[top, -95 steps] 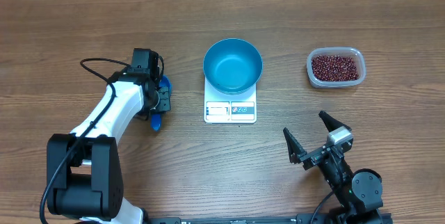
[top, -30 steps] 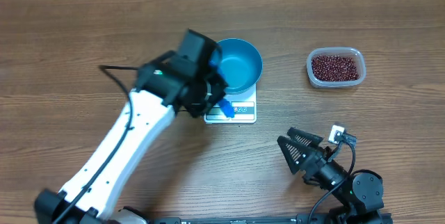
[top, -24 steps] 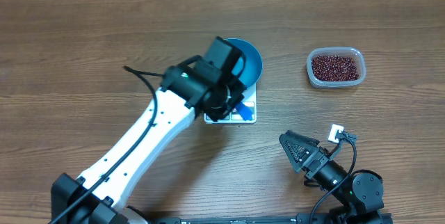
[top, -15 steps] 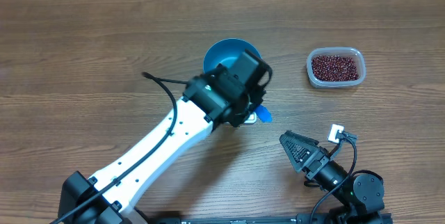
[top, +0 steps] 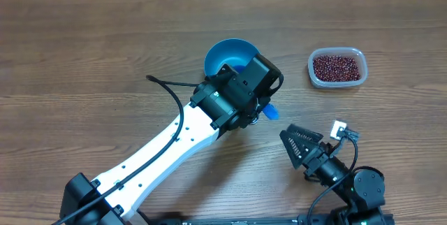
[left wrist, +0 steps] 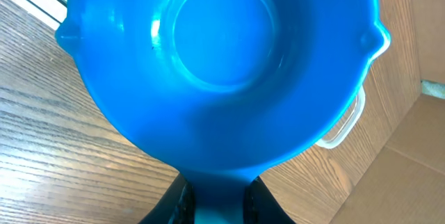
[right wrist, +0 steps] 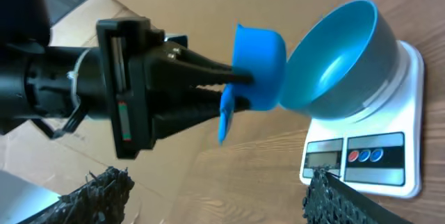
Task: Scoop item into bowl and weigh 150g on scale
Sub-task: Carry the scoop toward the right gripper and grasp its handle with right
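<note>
My left gripper [top: 255, 100] is shut on the handle of a small blue scoop [top: 269, 112], beside the blue bowl [top: 225, 54]. In the left wrist view the empty scoop [left wrist: 222, 64] fills the frame, its handle pinched between the fingers of the left gripper [left wrist: 219, 197]. The right wrist view shows the scoop [right wrist: 259, 64] held above the table next to the bowl [right wrist: 341, 64], which sits empty on the white scale [right wrist: 368, 158]. The left arm hides the scale from overhead. The dark red-brown beans [top: 337, 66] lie to the right. My right gripper [top: 307, 148] is open and holds nothing.
The beans fill a clear rectangular tub [top: 337, 49] at the right rear of the wooden table. The left arm [top: 160, 148] stretches diagonally from the front left to the middle. Cardboard walls [right wrist: 208, 1] border the table's far side.
The left arm has carried the scoop from the table's left side across the scale to its right side. The right gripper has narrowed a little and turned a lot.
</note>
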